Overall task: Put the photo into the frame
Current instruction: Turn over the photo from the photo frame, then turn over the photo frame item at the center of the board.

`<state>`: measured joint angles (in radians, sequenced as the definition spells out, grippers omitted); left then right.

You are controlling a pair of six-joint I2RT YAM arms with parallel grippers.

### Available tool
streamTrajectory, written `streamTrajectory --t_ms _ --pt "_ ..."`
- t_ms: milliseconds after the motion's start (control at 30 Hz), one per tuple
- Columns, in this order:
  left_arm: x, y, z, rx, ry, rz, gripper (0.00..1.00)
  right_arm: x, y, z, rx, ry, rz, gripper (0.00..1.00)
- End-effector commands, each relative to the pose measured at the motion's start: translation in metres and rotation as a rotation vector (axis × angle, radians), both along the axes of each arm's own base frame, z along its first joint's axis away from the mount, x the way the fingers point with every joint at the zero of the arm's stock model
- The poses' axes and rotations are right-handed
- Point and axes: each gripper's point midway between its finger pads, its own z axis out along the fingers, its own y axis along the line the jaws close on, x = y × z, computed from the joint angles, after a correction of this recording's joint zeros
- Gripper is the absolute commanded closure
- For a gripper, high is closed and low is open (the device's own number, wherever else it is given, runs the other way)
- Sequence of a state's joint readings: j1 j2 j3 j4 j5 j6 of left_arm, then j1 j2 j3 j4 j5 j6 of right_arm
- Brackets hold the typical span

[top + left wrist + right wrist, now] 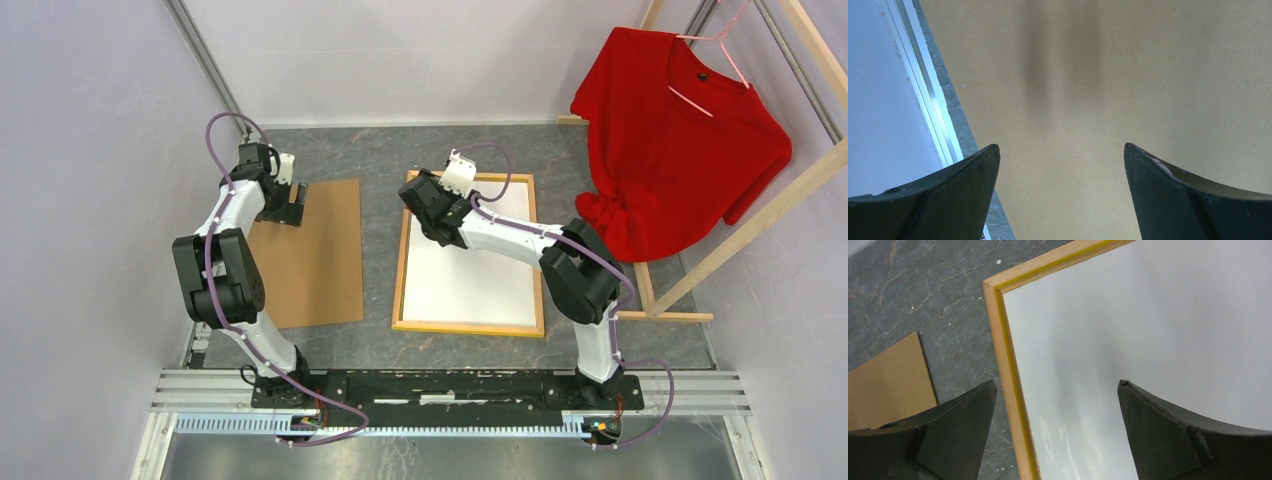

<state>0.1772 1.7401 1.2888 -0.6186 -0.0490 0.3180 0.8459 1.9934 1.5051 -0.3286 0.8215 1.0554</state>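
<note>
On the table (pixel 370 150): 1 frame (pixel 401 260), 1 photo (pixel 470 280), 1 panel (pixel 315 260). Above them: 2 arms, 2 tools.

Right tool (pixel 1055 385): spread wide, holding nothing, its 2 dark fingers (pixel 948 435) well apart. Low over the frame's far-left corner. Directly below the gap, the frame's left side, pale wood outside with a thin yellow strip inside, closer to the left finger. Under the right finger, the photo, white side up, lying inside the frame and filling it edge to edge, with faint cloudy mottling close to the tool. Frame corner just ahead of the tool and to its left. Beyond the left finger, bare grey table, then 1 corner of the panel.

Left tool (pixel 1060 150): likewise spread wide, gripping nothing. Directly below and ahead, the brown panel, flat on the table. Not touching it. Beside the left finger, the panel's edge, a band of grey table and 1 pale metal strip (pixel 923 90).

Frame and panel apart, a band of table between them, the frame off to the left tool's right.

Off to the right tool's right, over the table's right side: 1 red shirt (pixel 680 140) on 1 pink hanger (pixel 715 50), hung from a wooden rack (pixel 760 220).
</note>
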Motion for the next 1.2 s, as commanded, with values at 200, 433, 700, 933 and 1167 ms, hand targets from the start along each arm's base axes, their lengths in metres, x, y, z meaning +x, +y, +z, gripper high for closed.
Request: streamTrajectory --t_ms 200,433,700,933,1167 --pt "0.004 0.003 0.02 0.034 -0.051 -0.024 0.0 0.01 0.01 0.032 0.107 -0.091 0.111 0.02" --pt "0.01 0.023 0.031 0.1 -0.063 0.014 0.0 0.011 0.057 0.052 0.17 -0.129 0.332 0.02" --pt "0.0 0.123 0.049 0.349 -0.089 0.283 0.06 -0.016 0.163 0.051 0.173 -0.081 0.778 0.02" --pt "-0.045 0.168 0.017 0.491 -0.021 0.37 0.09 -0.04 0.187 0.014 0.19 0.007 0.905 0.02" --pt "-0.076 0.167 -0.029 0.474 0.066 0.35 0.1 -0.059 0.2 -0.019 0.204 0.083 0.955 0.02"
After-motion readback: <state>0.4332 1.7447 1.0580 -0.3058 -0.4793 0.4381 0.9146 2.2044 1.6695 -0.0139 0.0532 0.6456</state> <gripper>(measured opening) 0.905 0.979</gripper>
